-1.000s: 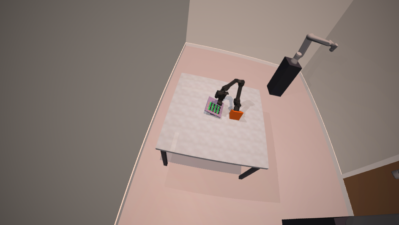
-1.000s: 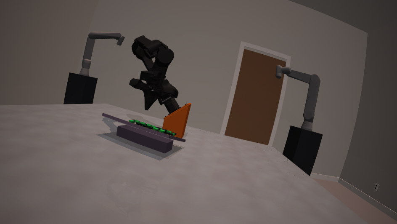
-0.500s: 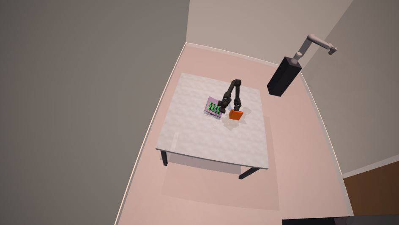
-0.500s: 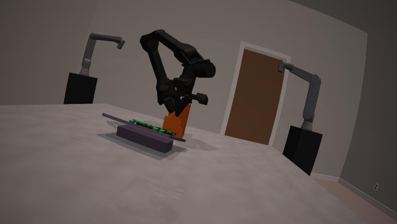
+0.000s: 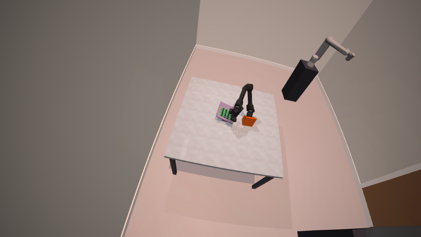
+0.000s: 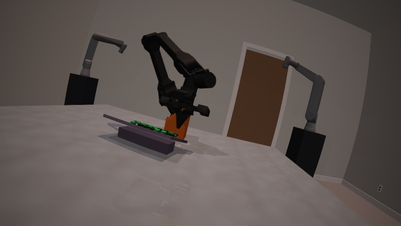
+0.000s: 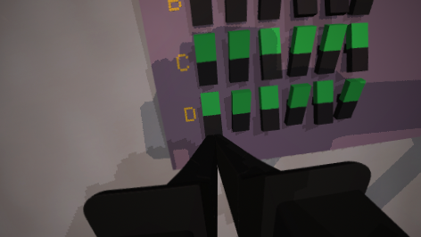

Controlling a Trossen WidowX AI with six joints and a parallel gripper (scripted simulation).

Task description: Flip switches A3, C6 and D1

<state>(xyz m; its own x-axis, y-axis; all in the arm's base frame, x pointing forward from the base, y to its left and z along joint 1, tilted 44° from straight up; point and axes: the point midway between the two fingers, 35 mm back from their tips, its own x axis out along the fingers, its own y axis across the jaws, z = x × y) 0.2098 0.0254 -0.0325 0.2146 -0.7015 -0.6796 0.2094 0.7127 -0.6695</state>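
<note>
The purple panel [image 5: 224,104] [image 7: 392,104] tilts on a block, with rows of green-and-black rocker switches. My gripper [image 6: 179,127] [image 7: 214,141] is shut and empty. In the wrist view its tips stand at the black near end of switch D1 [image 7: 210,104] and hide its lowest edge; I cannot tell whether they touch it. In the exterior view the tips appear above the switches. Switch C6 [image 7: 358,36] shows at the right end of row C, green half far, black half near. A3 is outside the wrist view, and its tilt cannot be made out in the top and exterior views.
Switch D2 [image 7: 241,109] stands just right of D1, and C1 [image 7: 205,46] lies just beyond D1. The orange block [image 5: 249,121] [image 6: 184,129] is at the arm's base beside the panel. The purple support block [image 6: 144,141] sits under the panel on the table [image 5: 218,153].
</note>
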